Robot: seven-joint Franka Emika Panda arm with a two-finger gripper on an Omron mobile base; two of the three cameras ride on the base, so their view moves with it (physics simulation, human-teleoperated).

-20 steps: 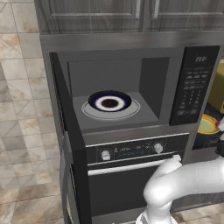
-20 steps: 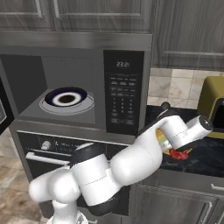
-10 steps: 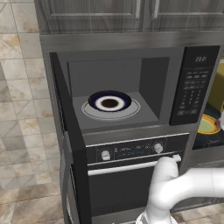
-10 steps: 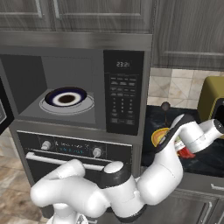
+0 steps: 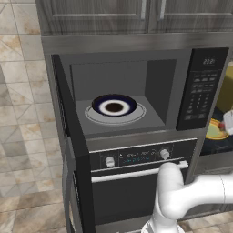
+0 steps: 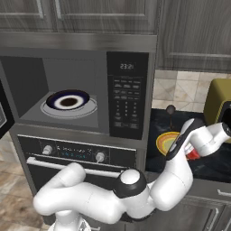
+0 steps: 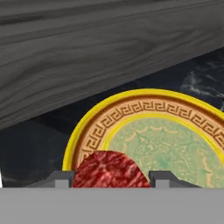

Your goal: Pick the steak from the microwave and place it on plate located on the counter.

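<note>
Between the two dark fingers (image 7: pixel 63 178) at the bottom centre of the hand view we see the steak (image 7: pixel 109 169), a red marbled slab pinched from both sides, so the gripper (image 7: pixel 109 179) is closed on the meat. Directly behind it lies the plate (image 7: pixel 83 127), its yellow rim and orange patterned band curving across the lower half of that frame around a pale green centre. Whether the meat touches the plate or hangs just over it we cannot tell. The plate sits on the dark desk (image 7: pixel 35 140), with grey wood-grain panelling across the upper half of the frame.

Toward the right middle of the right base view the steak (image 6: pixel 193 155) shows as a red patch under the white hand, beside the plate (image 6: pixel 164 142) on the desk (image 6: pixel 212 164). Left of it stands the microwave (image 6: pixel 128 97), with a dark blue plate with a white ring around a brown centre (image 6: pixel 68 100) on its turntable.

At the left base view's right edge we glimpse the yellow plate (image 5: pixel 215 132) past the microwave (image 5: pixel 200 88), whose door (image 5: pixel 68 113) is swung open, and the blue plate (image 5: pixel 113 105) inside. Below it sits an oven (image 5: pixel 136 157) with knobs.
</note>
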